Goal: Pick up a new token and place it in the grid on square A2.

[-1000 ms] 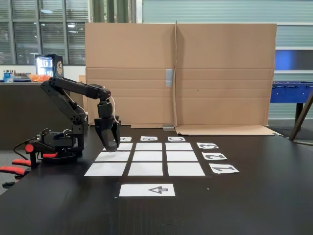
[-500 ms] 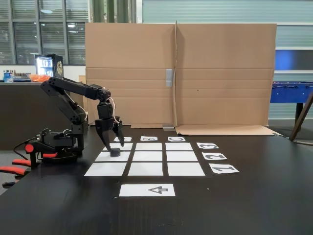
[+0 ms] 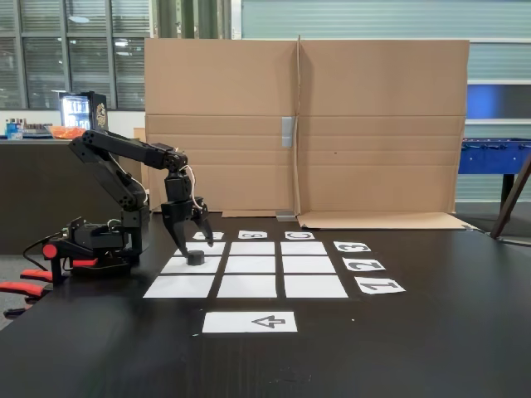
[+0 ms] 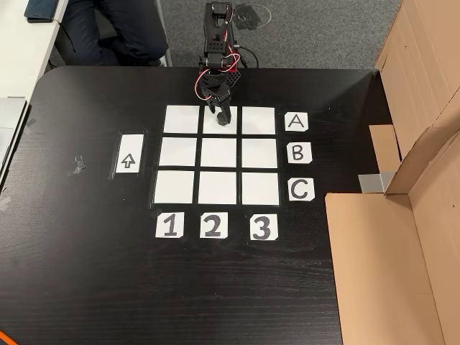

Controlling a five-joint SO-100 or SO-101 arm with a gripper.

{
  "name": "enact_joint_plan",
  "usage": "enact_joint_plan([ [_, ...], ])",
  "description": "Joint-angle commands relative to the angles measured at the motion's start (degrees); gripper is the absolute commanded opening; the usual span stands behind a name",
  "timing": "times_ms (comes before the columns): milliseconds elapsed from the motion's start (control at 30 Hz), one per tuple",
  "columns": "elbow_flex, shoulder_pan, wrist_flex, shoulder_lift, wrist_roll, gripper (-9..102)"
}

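1. In the fixed view the token [image 3: 196, 258] sits on square A2 [image 3: 184, 265], the middle paper rectangle of the left column of the grid [image 3: 249, 265]
2. The gripper [image 3: 193, 241] hangs just above the token, its jaws spread and released, touching nothing
3. In the other view the gripper [image 4: 222, 115] stands over the middle rectangle of the row labelled A, covering the token
4. The arrow sheet [image 3: 250, 322] lies near the grid's front edge

Black table [image 4: 86, 273]: grid [image 4: 219, 153], arrow sheet [image 4: 129, 153], letter and number labels, cardboard [image 4: 381, 266].
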Motion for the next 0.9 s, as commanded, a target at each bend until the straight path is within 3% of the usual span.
enact_joint_plan([
  [0,-0.2,0.4,-0.1,0.4,0.0,31],
  [567,-0.6,0.4,0.6,2.0,0.2,31],
  [867,-2.8,-0.2,5.7,10.1,1.0,30],
])
